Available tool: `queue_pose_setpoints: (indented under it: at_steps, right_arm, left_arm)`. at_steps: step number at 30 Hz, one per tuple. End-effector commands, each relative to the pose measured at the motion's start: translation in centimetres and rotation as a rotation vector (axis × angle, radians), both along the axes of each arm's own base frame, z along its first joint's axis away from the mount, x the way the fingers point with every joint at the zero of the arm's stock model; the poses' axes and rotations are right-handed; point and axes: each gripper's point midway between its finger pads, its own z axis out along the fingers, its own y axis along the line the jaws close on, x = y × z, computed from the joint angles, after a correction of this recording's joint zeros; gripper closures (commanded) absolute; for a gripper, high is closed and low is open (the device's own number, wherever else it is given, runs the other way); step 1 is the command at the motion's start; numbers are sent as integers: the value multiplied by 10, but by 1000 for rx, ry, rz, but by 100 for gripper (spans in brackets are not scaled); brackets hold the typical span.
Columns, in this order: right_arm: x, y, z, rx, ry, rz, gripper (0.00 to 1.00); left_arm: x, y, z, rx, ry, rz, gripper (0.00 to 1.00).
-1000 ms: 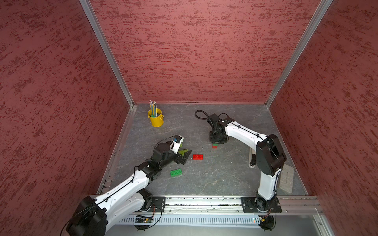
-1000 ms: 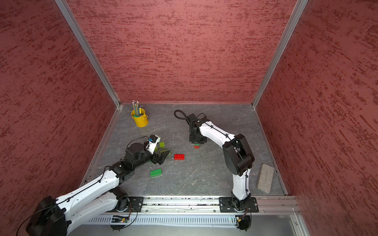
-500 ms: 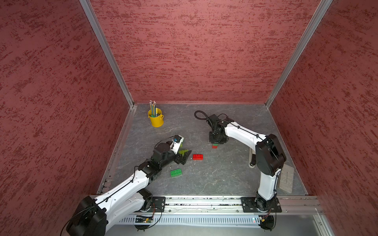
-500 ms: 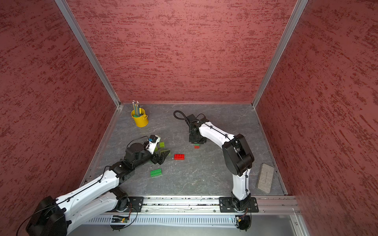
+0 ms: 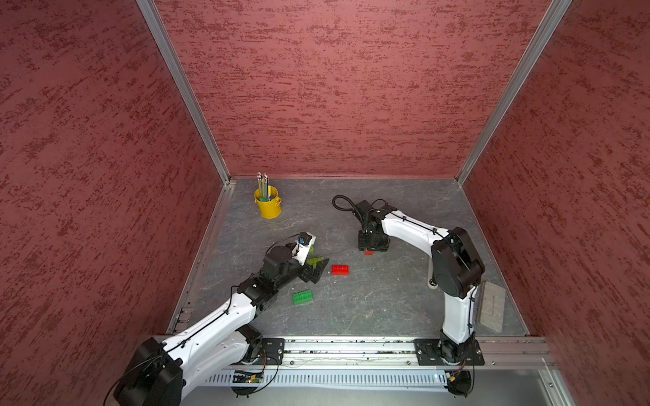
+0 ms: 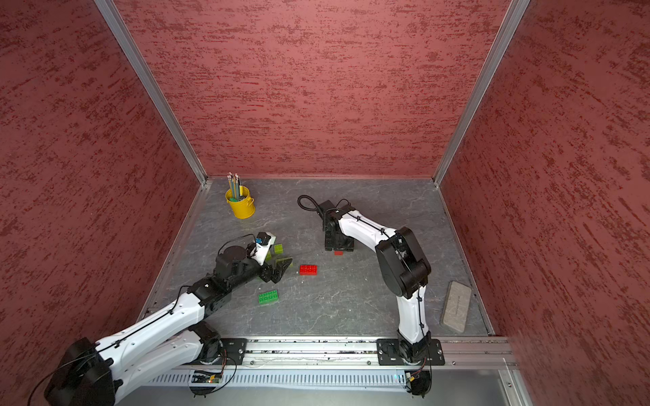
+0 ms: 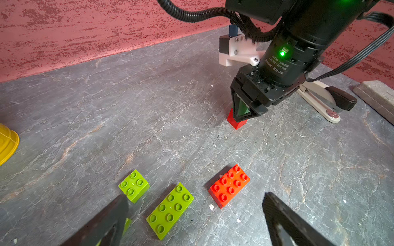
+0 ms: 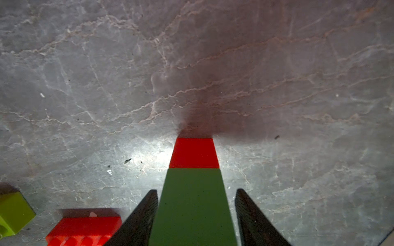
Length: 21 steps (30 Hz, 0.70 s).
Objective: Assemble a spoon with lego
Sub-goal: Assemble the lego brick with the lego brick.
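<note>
Left jaws wide apart — right jaws seemingly apart around red-green stack [image 8: 193,198].

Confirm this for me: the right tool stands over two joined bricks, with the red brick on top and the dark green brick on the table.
The order is wrong. The right tool stands over two joined bricks, but the dark green brick is on top and the red brick is on the table. The left wrist view shows it.

Grey veined tabletop [image 5: 369,309] bears red brick [image 5: 340,269], green brick [image 5: 303,297], lime brick [image 7: 170,210]; bucket [image 5: 269,207] is yellow.
</note>
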Motion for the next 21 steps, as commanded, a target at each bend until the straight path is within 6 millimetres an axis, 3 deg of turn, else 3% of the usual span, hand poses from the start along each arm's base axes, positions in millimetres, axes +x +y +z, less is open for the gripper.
queue_pose_setpoints:
  at_steps: [1, 7, 12, 16, 21]
  right_arm:
    - [2, 3, 29, 24, -44, -1, 33]
    - [-2, -7, 86, 28, -160, 94, 29]
    - [0, 11, 122, 85, -305, 437, 27]
    - [-13, 40, 133, 170, -353, 764, 25]
    - [-32, 67, 132, 229, -493, 1081, 25]
  left_arm:
    - [1, 4, 5, 4, -12, 15, 0]
    - [0, 8, 13, -1, -7, 35, 0]
    - [-9, 6, 21, -37, 25, 19, 0]
    - [-25, 5, 27, -75, 9, -1, 0]
    - [-26, 30, 42, -101, -22, 123, 1]
